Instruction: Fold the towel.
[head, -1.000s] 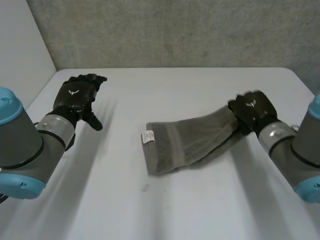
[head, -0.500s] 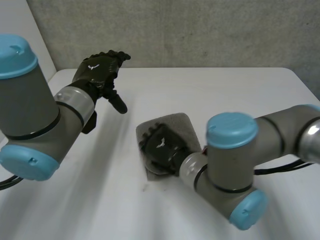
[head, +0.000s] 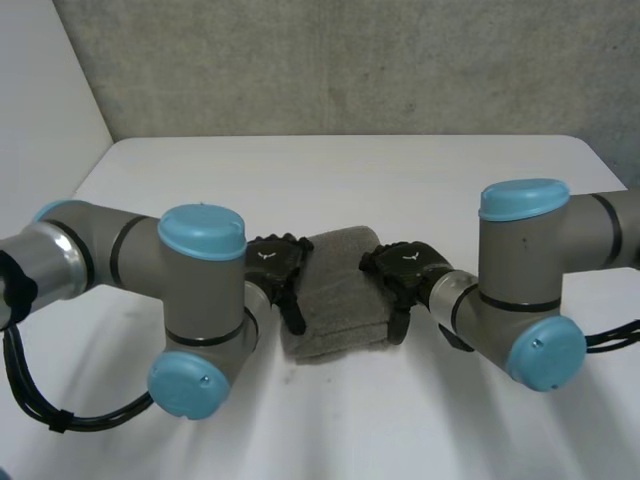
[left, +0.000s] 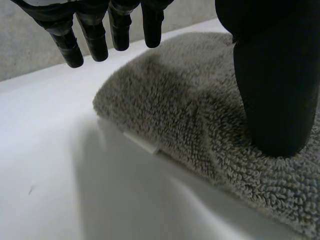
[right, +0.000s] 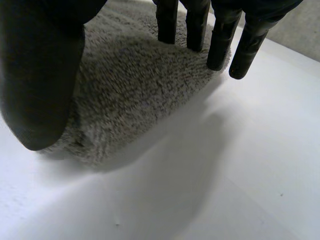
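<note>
Grey terry towel (head: 335, 300): where does it lie?
— Near the middle of the white table (head: 400, 170), folded into a thick, compact pad, right between the two black hands.

And the left hand (head: 275, 268)?
— It sits at the towel's left edge in the head view. In its own wrist view the fingers (left: 95, 35) are straight, side by side, and raised clear of the cloth at the towel's corner. The thumb (left: 272, 85) stands well apart from them, its tip pressed down on the towel's top. Nothing is pinched, and the hand is spread wide.

Anything at that edge?
— A small white label (left: 143, 143) peeps out from beneath the folded edge, flat on the table.

The right hand (head: 402, 272)?
— At the towel's opposite edge. Its fingers (right: 220, 40) are straight too, held over the cloth at their tips; whether they touch it I cannot tell. Its thumb (right: 40, 85) comes down at the towel's rim, beside the bare table. Thumb and fingers are far apart and grasp nothing.

The arms?
— The left arm (head: 190, 290) and the right arm (head: 525, 270) both bend inward, their light-blue caps flanking the towel on either side.
</note>
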